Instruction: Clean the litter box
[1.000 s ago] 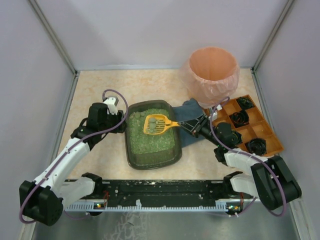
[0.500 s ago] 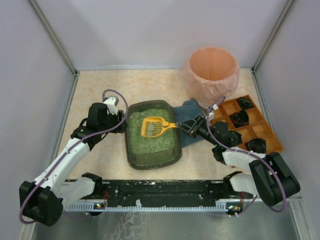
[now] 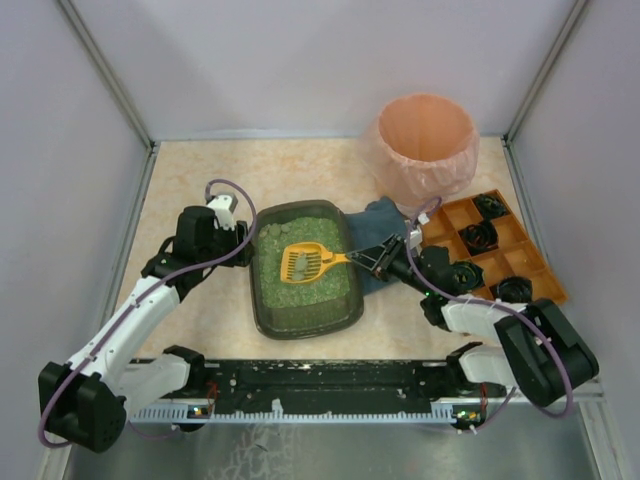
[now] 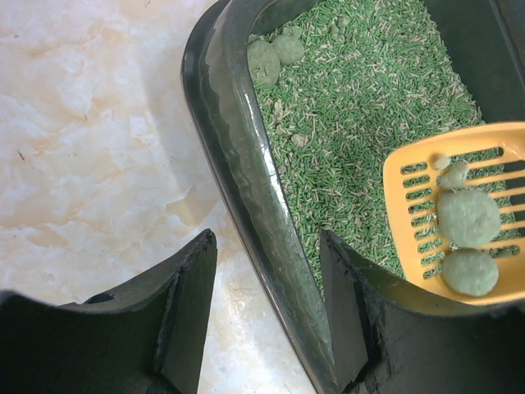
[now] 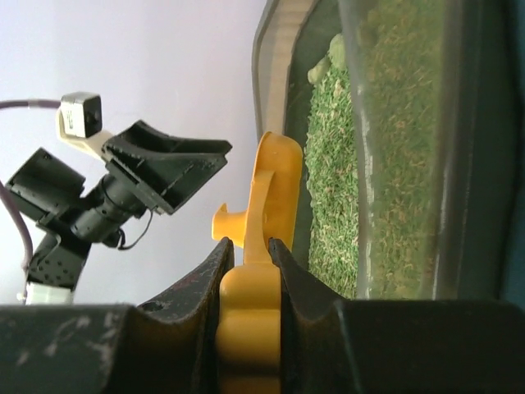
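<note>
1. Litter box (image 3: 305, 332) sits mid-table between the two arms, its right side meeting the blue cloth (image 3: 383, 215). Green litter (image 4: 361, 107) covers its floor.
2. Right gripper (image 3: 372, 257) is clamped narrow on the handle of the yellow scoop (image 3: 303, 262). The wrist view shows both fingers (image 5: 197, 304) pressed on the handle with no gap.
3. Scoop blade hangs over the litter, roughly mid-box, carrying three clumps (image 4: 468, 218). The step in hand looks like lifting out a load.
4. Left gripper (image 3: 243, 240) stands about half wide, straddling the box's left rim (image 4: 246, 189). One finger is inside, one outside, with bare table (image 4: 98, 164) showing between that finger and the rim. It does not appear to squeeze; more likely it acts as a stop against sliding.
5. To do it well, the arm should keep the blade level, because the clumps lie loose on the slots and would roll easily. A short shake over the box first would drop stray pellets back through.
6. The blade should lift clear of the right rim before swinging, else it clips the rim and dumps the load.
7. Likely target is the pink-lined bin (image 3: 425, 140), back right. The route passes over the cloth and near the orange tray (image 3: 465, 213), so it should go slow and tip only once over the bin's mouth.
8. More clumps (image 4: 264, 59) lie in the box's far-left corner, so another pass is probably needed.
</note>
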